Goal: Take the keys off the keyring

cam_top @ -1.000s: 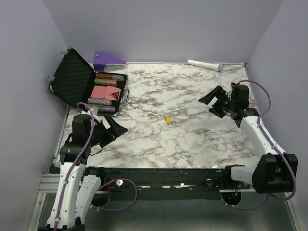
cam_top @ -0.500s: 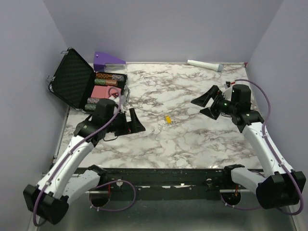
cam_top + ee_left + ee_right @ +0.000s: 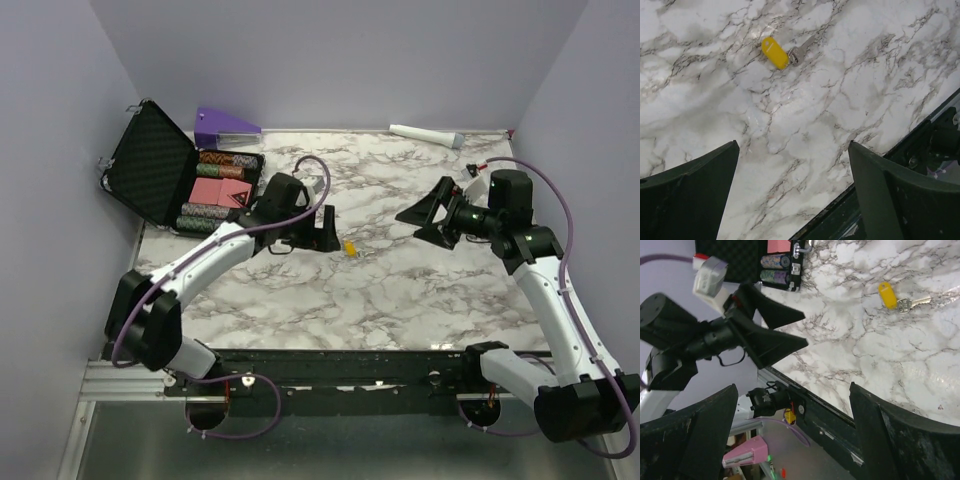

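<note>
The keys (image 3: 349, 247) are seen lying flat on the marble desk (image 3: 400, 300), near the centre of the overhead frame, and they are touched by nothing. In the left wrist view they are found in the upper left: a yellow tag (image 3: 774, 52) with a silver key (image 3: 801, 48) attached at its right end. The left tool (image 3: 330, 228) is placed just left of the keys with its fingers spread wide, probably so that the bunch can be taken between them. The right tool (image 3: 410, 226), also fully spread and empty, is placed further right, well apart, presumably to be ready for pulling a key off.
</note>
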`<state>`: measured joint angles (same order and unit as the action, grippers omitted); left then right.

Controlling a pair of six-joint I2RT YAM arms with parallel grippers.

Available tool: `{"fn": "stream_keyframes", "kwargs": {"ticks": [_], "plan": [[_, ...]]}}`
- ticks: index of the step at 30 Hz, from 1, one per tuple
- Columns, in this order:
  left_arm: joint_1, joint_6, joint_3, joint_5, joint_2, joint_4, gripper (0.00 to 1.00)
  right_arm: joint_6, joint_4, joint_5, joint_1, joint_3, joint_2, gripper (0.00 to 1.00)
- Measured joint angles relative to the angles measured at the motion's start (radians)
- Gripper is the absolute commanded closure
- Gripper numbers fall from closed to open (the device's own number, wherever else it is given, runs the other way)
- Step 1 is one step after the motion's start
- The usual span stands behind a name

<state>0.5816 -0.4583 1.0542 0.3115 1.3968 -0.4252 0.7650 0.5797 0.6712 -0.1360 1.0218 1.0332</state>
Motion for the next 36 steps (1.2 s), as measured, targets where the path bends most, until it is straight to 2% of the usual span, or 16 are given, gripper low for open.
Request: {"fn": "stream_keyframes", "kwargs": {"ticks": [10, 16, 23, 26, 36], "plan": [[-0.025, 0.111, 0.401, 0.163, 0.436, 0.026, 0.01, -0.007, 0.004, 0.066, 0.000, 0.041, 0.001, 0.00], [-0.060, 0.178, 0.557, 0.250, 0.592, -0.032, 0.05, -0.047, 0.047, 0.089, 0.000, 0.097, 0.037, 0.00], [-0.085, 0.216, 0.590, 0.346, 0.677, -0.092, 0.10, -0.059, 0.059, 0.097, 0.000, 0.105, 0.053, 0.00], [-0.084, 0.224, 0.589, 0.389, 0.703, -0.098, 0.19, -0.056, 0.058, 0.100, 0.000, 0.105, 0.052, 0.00], [-0.082, 0.248, 0.624, 0.471, 0.800, -0.159, 0.21, -0.030, 0.057, 0.101, 0.000, 0.061, 0.027, 0.00]]}}
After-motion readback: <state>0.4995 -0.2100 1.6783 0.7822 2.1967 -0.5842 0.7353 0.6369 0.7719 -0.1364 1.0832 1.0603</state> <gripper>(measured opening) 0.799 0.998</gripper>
